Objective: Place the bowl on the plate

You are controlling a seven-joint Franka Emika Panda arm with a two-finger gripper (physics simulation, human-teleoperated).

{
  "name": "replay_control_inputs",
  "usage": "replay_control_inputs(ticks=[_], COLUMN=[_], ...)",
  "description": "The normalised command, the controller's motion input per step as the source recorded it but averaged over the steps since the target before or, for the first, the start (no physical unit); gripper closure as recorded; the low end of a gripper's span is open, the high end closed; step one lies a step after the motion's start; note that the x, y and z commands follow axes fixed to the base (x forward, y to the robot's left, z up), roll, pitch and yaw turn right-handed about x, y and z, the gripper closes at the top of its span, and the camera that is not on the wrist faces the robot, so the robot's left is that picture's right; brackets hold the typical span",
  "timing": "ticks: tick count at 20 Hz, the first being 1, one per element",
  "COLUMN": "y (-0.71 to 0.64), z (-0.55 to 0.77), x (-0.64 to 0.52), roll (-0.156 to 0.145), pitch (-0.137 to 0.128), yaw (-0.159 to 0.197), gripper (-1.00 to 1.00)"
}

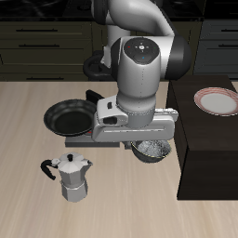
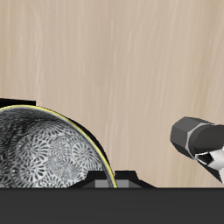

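Bowl point(image 1: 152, 150) sits directly beneath your claw point(image 1: 153, 139), apparently still on the table; whether the claw grips it, I cannot tell. Looks rigid, glazed, probably slippery: pinch its thin rim. Plate point(image 1: 217, 101) waits well apart.

the arm bends forward, end effector point(image 1: 152, 149) pointing down, finger spread hidden.

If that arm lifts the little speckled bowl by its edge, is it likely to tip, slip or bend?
Probably rigid: the bowl looks like glazed ceramic, so it shouldn't bend. Its curved, shiny-looking wall could be slippery for the end effector, and held by one edge it might tilt. Pushed on the table, it would likely slide rather than roll, though its underside isn't visible.
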Motion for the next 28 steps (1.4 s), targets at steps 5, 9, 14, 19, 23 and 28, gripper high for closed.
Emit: replay_control_inputs(ticks=[5, 9, 14, 19, 23, 28], y=[0.01, 0.02, 0.08, 0.00, -0.03, -0.02], z=[0.44, 0.38, 0.33, 0.37, 0.33, 0.31], x=[-0.13, -0.17, -0.17, -0.19, -0.13, -0.14], roll=[0.002, -0.004, 0.019, -0.003, -0.028, -0.009], pitch=[-0.044, -0.044, -0.043, -0.033, -0.035, -0.046], yaw=[0.012, 0.016, 0.016, -0.015, 0.015, -0.003], gripper=[1.00, 1.00, 1.00, 1.00, 1.00, 1.00])
